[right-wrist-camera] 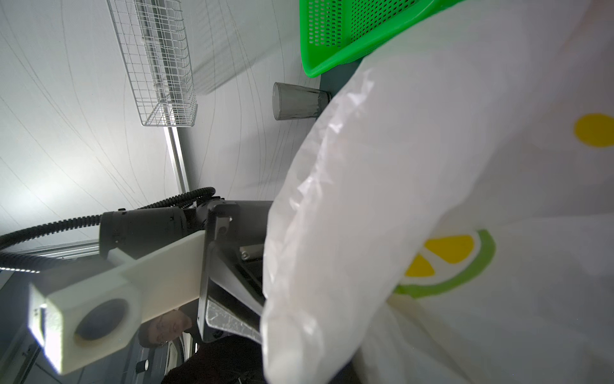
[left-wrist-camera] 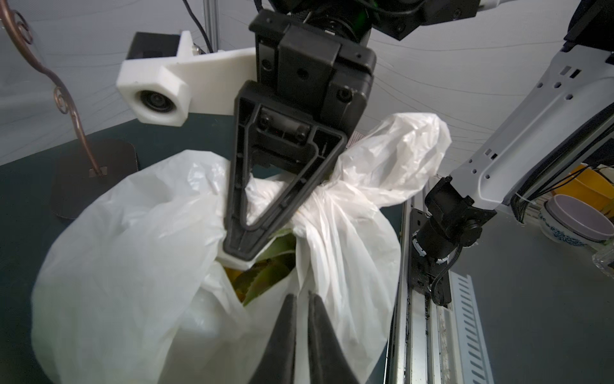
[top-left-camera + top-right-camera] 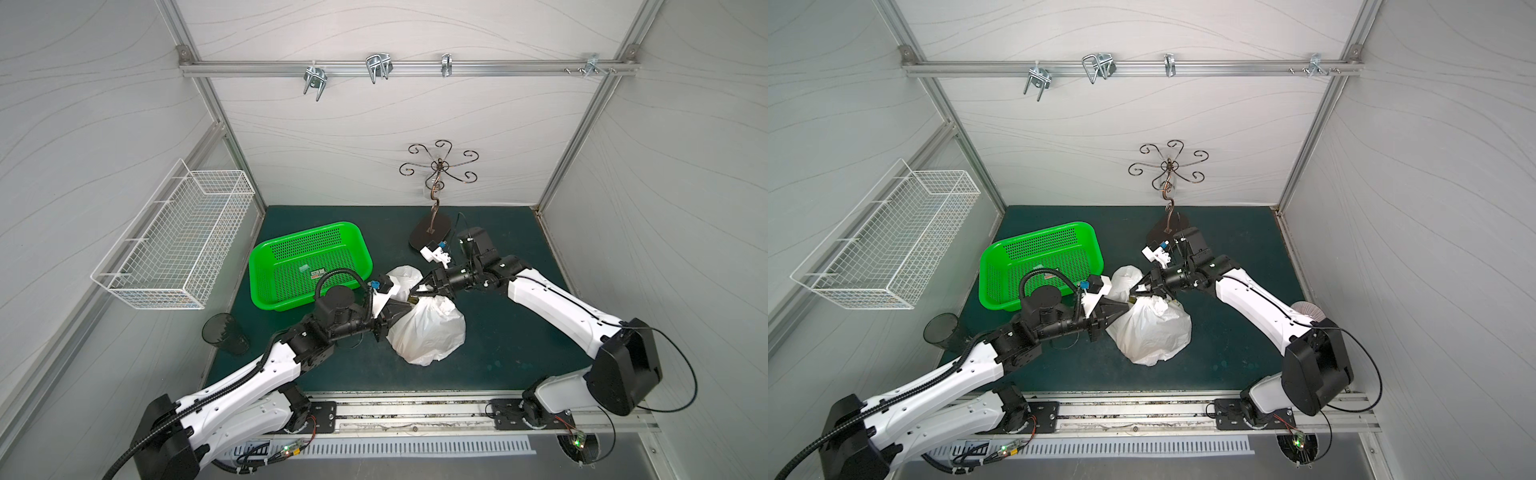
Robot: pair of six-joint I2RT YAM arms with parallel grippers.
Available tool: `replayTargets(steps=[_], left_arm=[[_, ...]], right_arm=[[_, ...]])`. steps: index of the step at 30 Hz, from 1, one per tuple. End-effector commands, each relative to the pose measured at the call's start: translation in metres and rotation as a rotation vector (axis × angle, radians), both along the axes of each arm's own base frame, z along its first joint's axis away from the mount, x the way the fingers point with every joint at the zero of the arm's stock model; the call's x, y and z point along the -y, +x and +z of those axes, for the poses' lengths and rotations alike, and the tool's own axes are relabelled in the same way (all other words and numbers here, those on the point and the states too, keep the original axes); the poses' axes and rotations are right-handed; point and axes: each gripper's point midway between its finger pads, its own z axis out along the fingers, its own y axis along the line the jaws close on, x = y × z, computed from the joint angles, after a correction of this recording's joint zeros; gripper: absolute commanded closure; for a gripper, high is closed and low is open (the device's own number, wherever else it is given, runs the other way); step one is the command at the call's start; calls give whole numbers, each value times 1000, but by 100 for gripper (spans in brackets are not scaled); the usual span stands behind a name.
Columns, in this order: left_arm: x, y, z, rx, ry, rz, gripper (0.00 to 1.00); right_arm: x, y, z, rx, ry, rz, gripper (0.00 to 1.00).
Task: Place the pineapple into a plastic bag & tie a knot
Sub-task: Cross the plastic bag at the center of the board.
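Note:
The white plastic bag (image 3: 428, 332) (image 3: 1150, 332) sits bulging on the green mat in both top views. Its lemon-slice print (image 1: 445, 256) shows in the right wrist view. Through a gap at its mouth I see the pineapple's green leaves (image 2: 262, 279). Just beside them is the knot (image 2: 315, 202), a twisted white bunch with one puffy loop end sticking up. My left gripper (image 3: 409, 307) (image 2: 302, 296) is shut on bag film at the mouth. My right gripper (image 3: 417, 291) (image 2: 237, 256) comes in from the opposite side and is shut on a fold of the bag beside the knot.
A green perforated basket (image 3: 307, 262) lies to the left behind the bag. A dark tumbler (image 3: 224, 332) stands at the mat's left edge. The curly metal hook stand (image 3: 432, 228) is behind the right arm. A white wire basket (image 3: 178, 237) hangs on the left wall.

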Motion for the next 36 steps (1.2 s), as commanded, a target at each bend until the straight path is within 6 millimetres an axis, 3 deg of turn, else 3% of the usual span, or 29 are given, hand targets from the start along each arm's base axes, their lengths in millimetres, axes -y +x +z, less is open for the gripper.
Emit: replayTargets(steps=[1,7,12,18,28,32,36], left_arm=[[-15,12,4,29,-7,99,89],[-13,25,5,29,-8,142,87],[-11,48,7,45,-6,217,84],[-3,55,19,49,-59,204,82],[6,63,27,37,-94,186,82],[14,63,28,25,-107,156,82],[17,66,27,11,-111,154,83]], right_arm=[[4,-10,16,6,63,64,100],[5,-13,17,5,61,87,100],[6,-18,15,12,43,112,99],[4,-25,13,23,20,151,92],[0,-36,15,31,23,205,71],[-2,-37,4,33,-22,204,62],[-4,-39,-10,30,-67,212,64]])
